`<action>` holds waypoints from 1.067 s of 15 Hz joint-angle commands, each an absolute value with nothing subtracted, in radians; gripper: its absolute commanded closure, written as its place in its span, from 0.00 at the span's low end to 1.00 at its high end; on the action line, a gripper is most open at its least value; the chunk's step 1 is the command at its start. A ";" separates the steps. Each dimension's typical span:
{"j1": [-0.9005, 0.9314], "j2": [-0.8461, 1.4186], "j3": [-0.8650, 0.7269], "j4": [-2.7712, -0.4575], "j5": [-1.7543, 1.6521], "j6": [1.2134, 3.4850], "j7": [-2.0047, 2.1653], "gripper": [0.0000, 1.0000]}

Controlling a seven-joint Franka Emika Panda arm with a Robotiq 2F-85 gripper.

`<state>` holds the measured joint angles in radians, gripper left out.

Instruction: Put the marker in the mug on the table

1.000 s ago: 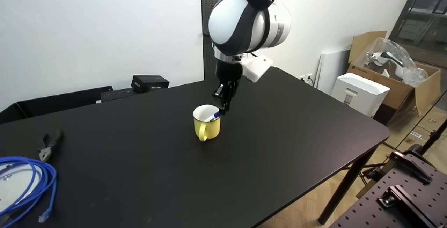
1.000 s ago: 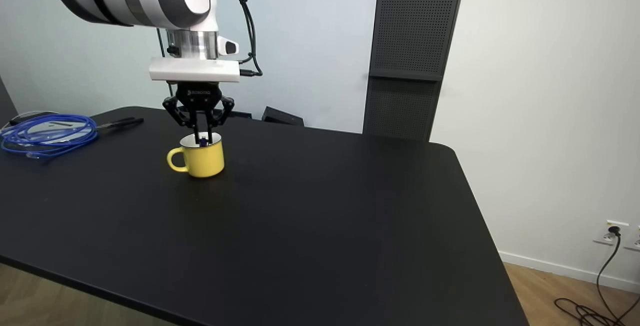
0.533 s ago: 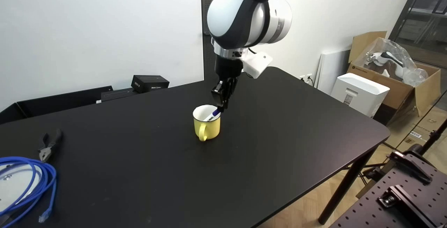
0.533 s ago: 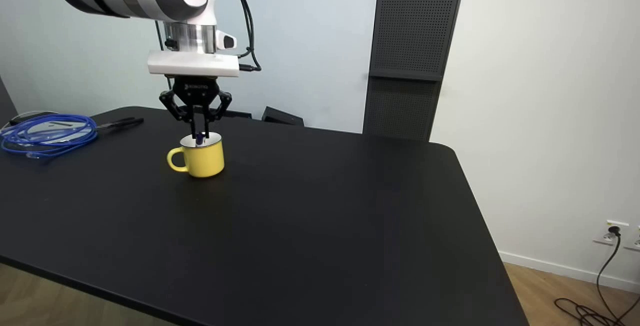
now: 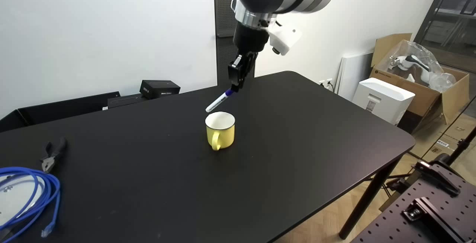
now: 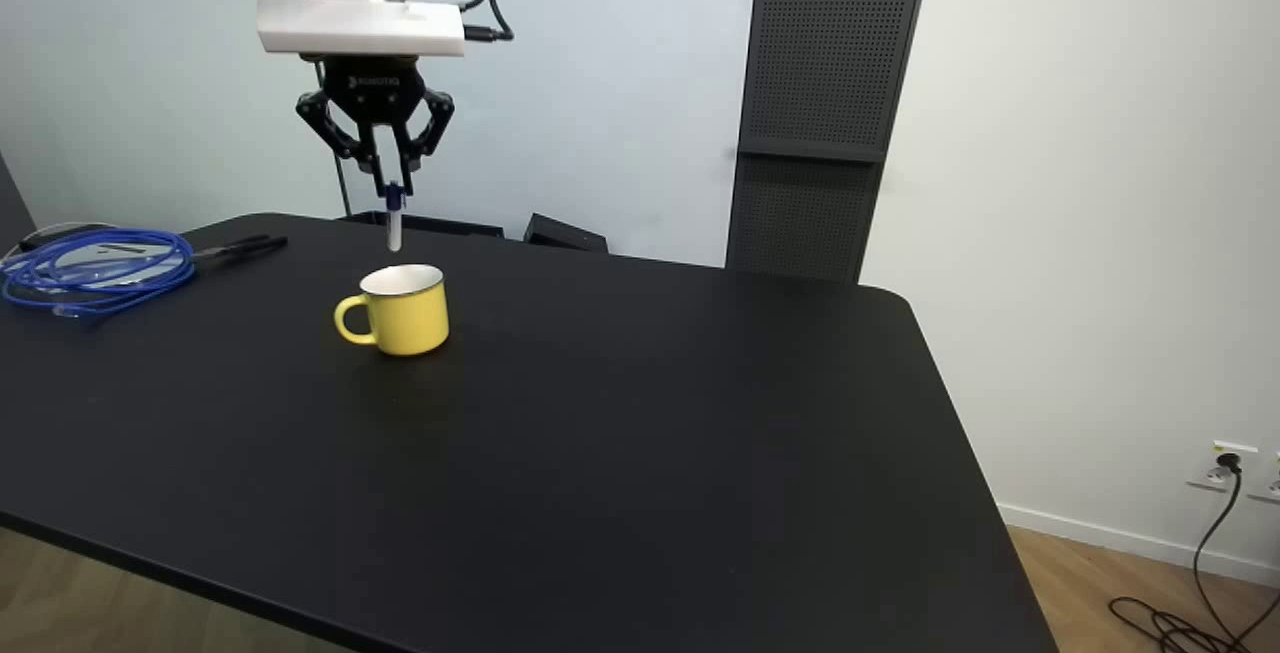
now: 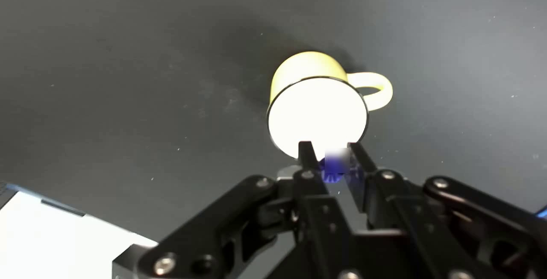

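Observation:
The yellow mug [image 5: 225, 137] stands upright on the black table [image 5: 156, 183], its white inside visible. It also shows in an exterior view [image 6: 412, 321] and in the wrist view [image 7: 316, 114]. My gripper [image 5: 236, 86] is shut on the blue end of the marker [image 5: 217, 102]. The marker hangs tilted above the mug, its white end down, apart from the rim. In an exterior view the gripper [image 6: 394, 189] holds the marker [image 6: 394, 229] above the mug. In the wrist view the marker's blue cap [image 7: 332, 175] sits between the fingers [image 7: 329, 146]; its white part is not distinguishable against the mug.
A coiled blue cable [image 5: 50, 194] and pliers [image 5: 51, 156] lie at one side of the table; both show also in an exterior view, the cable [image 6: 150, 278] and the pliers [image 6: 245, 247]. A black box [image 5: 160, 89] stands behind the table's back edge.
My gripper has risen with the marker in it. The marker's white end was inside the mug and is now above the rim. The mug has not moved.

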<state>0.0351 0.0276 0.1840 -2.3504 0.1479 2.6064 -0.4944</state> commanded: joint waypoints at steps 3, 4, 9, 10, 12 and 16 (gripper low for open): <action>0.053 -0.152 0.113 -2.478 0.118 2.764 -0.428 0.94; 0.051 -0.163 0.100 -2.492 0.103 2.795 -0.411 0.94; 0.043 -0.118 0.050 -2.523 0.044 2.882 -0.335 0.94; 0.043 -0.099 0.043 -2.526 0.043 2.898 -0.324 0.94; 0.041 -0.061 0.035 -2.527 0.035 2.929 -0.307 0.94; 0.034 0.028 0.032 -2.513 0.051 2.958 -0.313 0.94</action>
